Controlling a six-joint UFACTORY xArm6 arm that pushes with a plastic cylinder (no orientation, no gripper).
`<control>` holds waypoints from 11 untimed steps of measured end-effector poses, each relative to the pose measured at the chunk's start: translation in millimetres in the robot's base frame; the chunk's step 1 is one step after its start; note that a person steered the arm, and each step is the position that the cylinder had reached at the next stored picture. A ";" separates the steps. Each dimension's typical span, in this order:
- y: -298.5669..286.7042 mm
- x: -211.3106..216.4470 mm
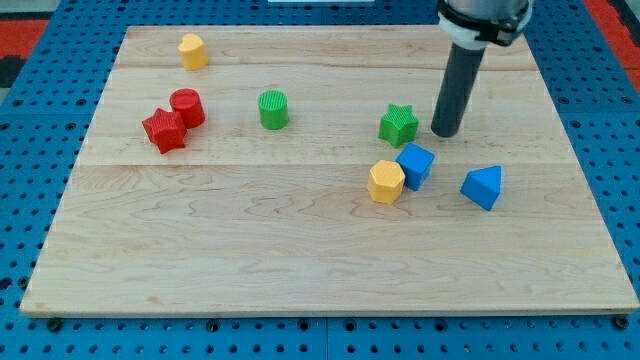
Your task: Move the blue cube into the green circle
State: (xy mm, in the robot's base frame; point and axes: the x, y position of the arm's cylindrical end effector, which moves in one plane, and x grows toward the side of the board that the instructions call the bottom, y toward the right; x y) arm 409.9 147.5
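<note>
I see the blue cube (pixel 416 163) right of centre, touching a yellow block; green cylinder (pixel 273 109) sits upper-centre left.

A straight dark grey rod hangs from a black-and-white collar, ending in my tip (pixel 446 133).

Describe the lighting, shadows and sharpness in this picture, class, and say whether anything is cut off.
Camera view: light is even and soft, with no glare on the wooden board; the blocks cast only faint, short shadows; the green cylinder and blue cube look sharp; the arm is cut off at the view's top, though my tip shows.
</note>
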 end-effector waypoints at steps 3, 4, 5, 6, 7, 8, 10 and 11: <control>-147.7 57.8; -148.5 55.2; -194.1 52.3; -215.8 58.2; -182.6 27.5; -155.0 -16.2; -173.9 -23.8; -209.7 -15.6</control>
